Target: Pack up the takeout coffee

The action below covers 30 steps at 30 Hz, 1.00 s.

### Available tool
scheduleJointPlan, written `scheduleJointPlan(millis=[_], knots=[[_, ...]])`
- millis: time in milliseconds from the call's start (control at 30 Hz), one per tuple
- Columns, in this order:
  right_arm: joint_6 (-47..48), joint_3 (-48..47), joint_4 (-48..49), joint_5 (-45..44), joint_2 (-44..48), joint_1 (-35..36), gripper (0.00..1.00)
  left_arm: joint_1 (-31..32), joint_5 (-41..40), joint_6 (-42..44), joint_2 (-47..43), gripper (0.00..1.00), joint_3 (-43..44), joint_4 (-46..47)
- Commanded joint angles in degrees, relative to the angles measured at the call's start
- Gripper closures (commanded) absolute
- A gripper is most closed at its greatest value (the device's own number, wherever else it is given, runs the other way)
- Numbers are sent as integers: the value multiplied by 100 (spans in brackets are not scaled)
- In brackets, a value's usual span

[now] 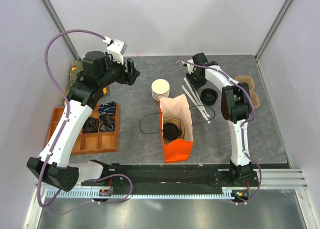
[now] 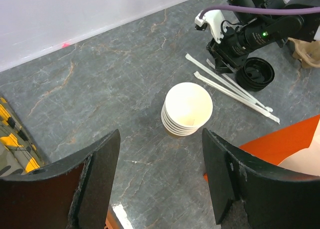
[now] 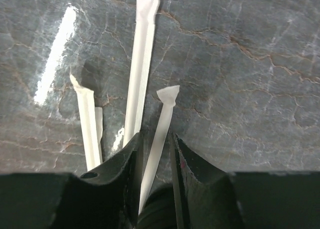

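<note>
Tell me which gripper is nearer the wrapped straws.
Right. The right gripper has its fingers either side of one wrapped straw; the left gripper hangs open beyond the cup stack.

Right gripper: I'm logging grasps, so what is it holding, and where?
Nothing firmly: the right gripper straddles a wrapped straw just behind its flared tip, with gaps either side.

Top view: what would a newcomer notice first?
The open orange bag stands at the centre, with a black-lidded coffee cup inside it. Just behind it is a stack of lidless cups. At back right, the right end effector straddles a wrapped straw.
</note>
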<state>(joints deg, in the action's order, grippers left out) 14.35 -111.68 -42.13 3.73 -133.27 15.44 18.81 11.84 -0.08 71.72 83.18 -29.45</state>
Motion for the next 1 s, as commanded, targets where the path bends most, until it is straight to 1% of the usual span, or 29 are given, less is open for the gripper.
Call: scheduleJointPlan(millis=[0,100,200,233,300,333,433,500,633,733,767,800,867,900,967], knots=[[121,93,293,-258,-129,55,66,-44,-182,131,-106,26,-29,168],[138,173,390,-293,-120,55,68,-44,-191,157,-124,26,-12,159],[59,181,346,-285,11,55,75,-35,-164,192,-132,26,-3,168],[33,199,354,-259,99,55,81,-44,-147,210,-132,26,-3,168],[-177,252,372,-75,405,55,88,-35,-120,210,-124,26,-3,177],[-265,278,372,-13,520,47,93,-44,-94,201,-115,26,5,177],[-739,366,407,286,1004,55,100,-44,-41,201,-106,26,-29,229],[-1125,401,407,409,1354,47,100,-35,20,175,-97,26,-38,256],[-1767,620,530,1015,2023,-67,100,-44,100,175,-80,26,-38,300],[-2241,936,863,1226,2664,-330,100,-35,161,157,-62,26,-12,343],[-2357,1111,1134,1270,2840,-436,100,-44,179,148,-53,26,-3,352],[-2471,1148,1259,1297,3199,-532,100,-35,187,140,-45,26,5,370],[-2586,1122,1574,1332,3526,-858,100,-35,240,131,-18,26,-3,405],[-2612,1078,1698,1385,3832,-1024,100,-35,258,122,-9,26,-3,423],[-2656,921,2110,1560,4298,-1096,100,-44,310,87,17,26,-29,475]])
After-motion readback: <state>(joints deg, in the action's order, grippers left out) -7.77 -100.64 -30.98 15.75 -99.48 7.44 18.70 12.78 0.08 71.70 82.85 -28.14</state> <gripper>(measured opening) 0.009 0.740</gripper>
